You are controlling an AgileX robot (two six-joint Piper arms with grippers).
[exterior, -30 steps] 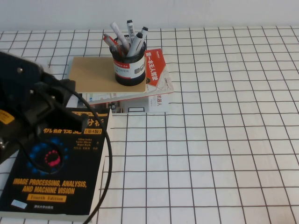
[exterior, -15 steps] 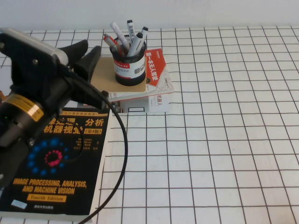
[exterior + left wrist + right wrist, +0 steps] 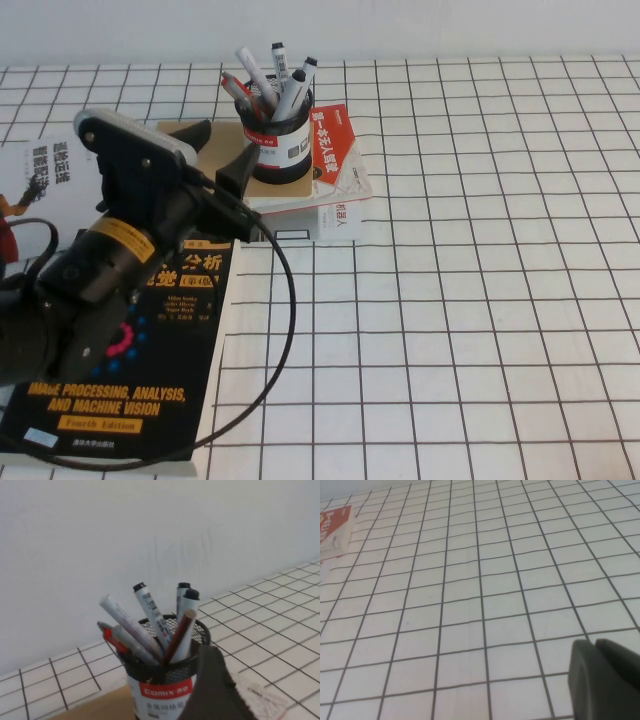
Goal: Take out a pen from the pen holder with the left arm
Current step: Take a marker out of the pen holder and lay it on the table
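A black mesh pen holder (image 3: pixel 277 145) with a red label stands on a stack of books at the back of the table, with several pens and markers (image 3: pixel 272 78) sticking out of it. My left gripper (image 3: pixel 218 152) hovers just left of the holder, below its rim, and is open with nothing between its fingers. In the left wrist view the pen holder (image 3: pixel 162 682) and its pens (image 3: pixel 150 625) fill the middle, and one dark finger (image 3: pixel 212 690) overlaps its side. My right gripper (image 3: pixel 606 677) is low over the bare checked table, its fingers pressed together.
The holder rests on a brown-covered book (image 3: pixel 190 175) stacked over a red and white book (image 3: pixel 335 150). A large black textbook (image 3: pixel 130 385) lies at the front left under my left arm. Another white book (image 3: pixel 40 175) lies at the far left.
My left arm has swung up and forward from over the black textbook to beside the pen holder. Its fingers have stayed wide apart.
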